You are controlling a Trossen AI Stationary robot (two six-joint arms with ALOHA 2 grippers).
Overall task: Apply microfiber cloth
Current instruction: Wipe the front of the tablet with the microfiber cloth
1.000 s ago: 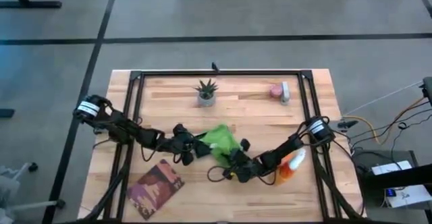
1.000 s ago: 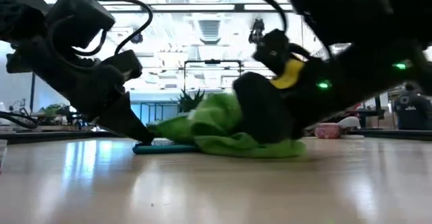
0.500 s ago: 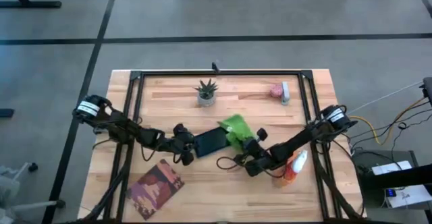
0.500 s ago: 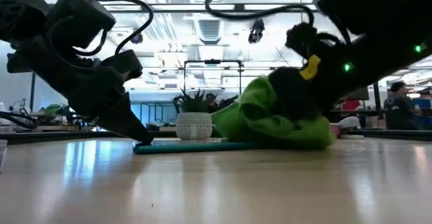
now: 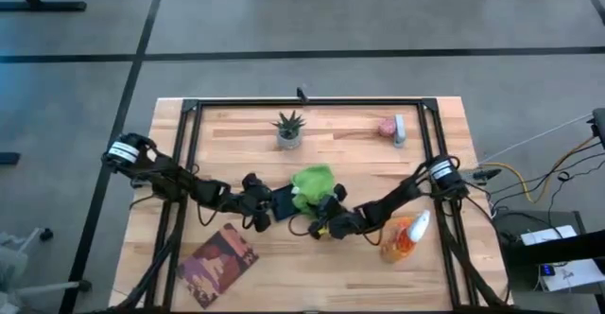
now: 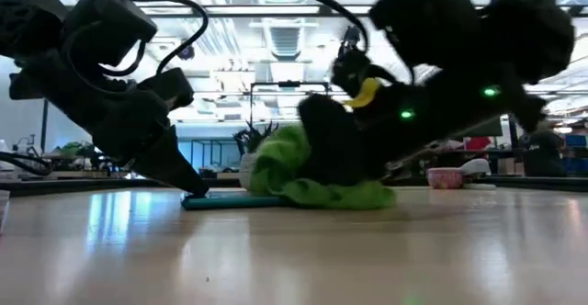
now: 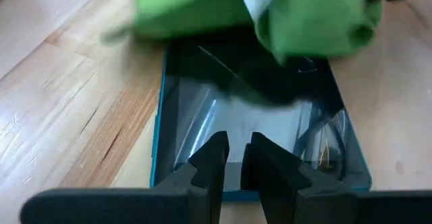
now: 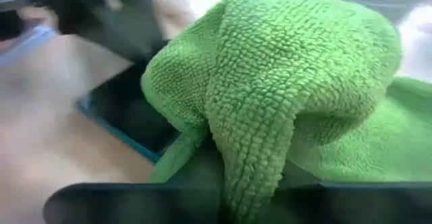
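Note:
The lime-green microfiber cloth (image 5: 312, 183) lies bunched over the right part of a dark flat tablet with a teal rim (image 5: 283, 200), which lies flat on the table. My right gripper (image 5: 324, 219) reaches in from the table's right and is shut on the cloth (image 8: 283, 69). My left gripper (image 5: 263, 207) comes from the table's left, its shut fingers (image 7: 219, 150) down on the tablet's left end (image 7: 256, 126). In the low view the cloth (image 6: 299, 172) rests on the tablet (image 6: 220, 201). My left gripper presses its shut fingertips down on the tablet's screen close to its left edge (image 7: 236, 173), slanting down from the table's left. The tablet lies flat on the wood. My right gripper holds a bunched fold of the cloth (image 8: 253, 150), several layers thick, slanting down from the table's right. The cloth itself hides the fingers. Its lower part (image 6: 335, 195) lies on the tablet and the table.
A small potted plant (image 5: 289, 130) stands at the far middle and a pink object (image 5: 390, 128) at the far right. An orange spray bottle (image 5: 405, 237) lies in front of my right arm. A reddish book (image 5: 219, 262) lies near the front left. Black frame rails (image 5: 189, 153) border the table.
My right gripper has dragged the cloth toward the table's right, baring most of the tablet, then swept it back toward the left over the tablet's right part. The cloth has stayed bunched. The tablet has not moved under my left gripper.

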